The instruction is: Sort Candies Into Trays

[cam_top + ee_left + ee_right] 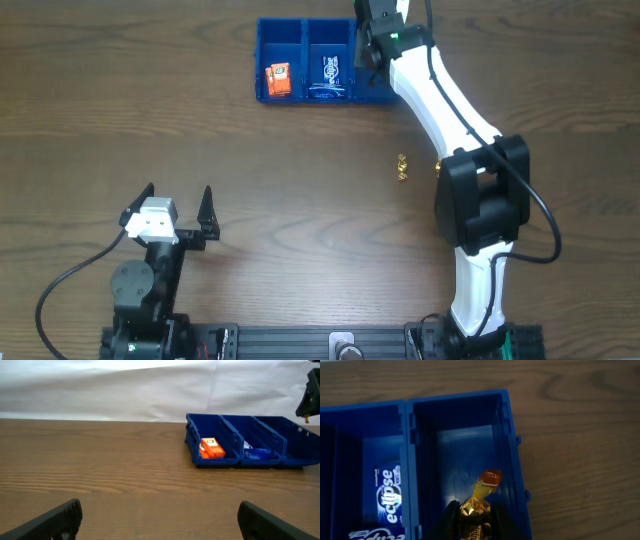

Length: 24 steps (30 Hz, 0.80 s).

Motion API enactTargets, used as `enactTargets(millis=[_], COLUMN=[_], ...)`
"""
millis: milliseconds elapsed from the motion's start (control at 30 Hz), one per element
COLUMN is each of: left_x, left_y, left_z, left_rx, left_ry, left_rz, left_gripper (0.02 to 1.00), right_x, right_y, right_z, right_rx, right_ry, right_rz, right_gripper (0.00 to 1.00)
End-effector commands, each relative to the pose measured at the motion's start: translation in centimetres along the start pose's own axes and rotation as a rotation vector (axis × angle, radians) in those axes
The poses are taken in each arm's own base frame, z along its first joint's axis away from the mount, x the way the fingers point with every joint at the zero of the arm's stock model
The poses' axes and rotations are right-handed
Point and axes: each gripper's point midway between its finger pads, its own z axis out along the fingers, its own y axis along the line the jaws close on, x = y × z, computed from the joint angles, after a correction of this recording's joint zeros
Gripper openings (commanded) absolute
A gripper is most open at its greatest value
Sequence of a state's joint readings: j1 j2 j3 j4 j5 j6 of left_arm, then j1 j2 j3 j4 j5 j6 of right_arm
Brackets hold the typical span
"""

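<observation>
Your right wrist view shows the right gripper (476,519) with its fingers closed on a gold-wrapped candy (479,502) over the right-end compartment of the blue tray (512,460); the top view hides that grip under the wrist. From above you see a second gold candy (402,167) on the desk (200,130), apart from the tray, an orange candy (278,80) in the left compartment and blue packs (328,75) in the middle one. The left gripper (178,205) holds nothing, fingers spread wide.
</observation>
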<state>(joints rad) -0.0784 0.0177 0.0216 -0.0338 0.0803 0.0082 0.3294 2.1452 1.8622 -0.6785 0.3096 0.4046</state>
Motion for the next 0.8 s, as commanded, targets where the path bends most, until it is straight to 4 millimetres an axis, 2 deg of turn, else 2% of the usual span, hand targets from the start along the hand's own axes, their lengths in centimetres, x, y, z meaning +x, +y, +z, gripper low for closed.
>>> enactTargets(millis=[33,100,200,333,467,567,700,800], left_x=[1.6,1.6,1.6,1.6,1.6,1.6,1.6,1.6], left_y=[0.0,0.0,0.0,0.0,0.0,0.0,0.0,0.0], left_z=[0.1,0.1,0.1,0.1,0.1,0.1,0.1,0.1], left_rx=[0.008,0.008,0.008,0.008,0.008,0.008,0.008,0.008], left_ry=[0.051,0.051,0.050,0.051,0.051,0.051,0.051,0.051], left_rz=[0.012,0.012,0.012,0.012,0.012,0.012,0.012,0.012], left_gripper=[0.998,0.996,0.998,0.998,0.998,0.998,0.998,0.998], right_x=[-0.7,-0.7,-0.4,0.1,0.3,1.1,4.9,8.7], right_y=[0.0,0.3,0.9,1.1,-0.1,-2.1,-4.8,-6.2], right_z=[-0.7,-0.8,-0.9,-2.1,-5.7,-9.2,-12.4,-12.8], right_rx=[-0.006,-0.010,-0.018,-0.015,-0.006,0.008,0.031,0.029], right_ry=[-0.022,-0.021,-0.020,0.001,0.028,0.058,0.131,0.181], right_rz=[-0.007,-0.010,-0.020,-0.039,-0.053,-0.095,-0.136,-0.110], right_gripper=[0.391,0.588,0.706,0.720,0.733,0.772,0.787,0.787])
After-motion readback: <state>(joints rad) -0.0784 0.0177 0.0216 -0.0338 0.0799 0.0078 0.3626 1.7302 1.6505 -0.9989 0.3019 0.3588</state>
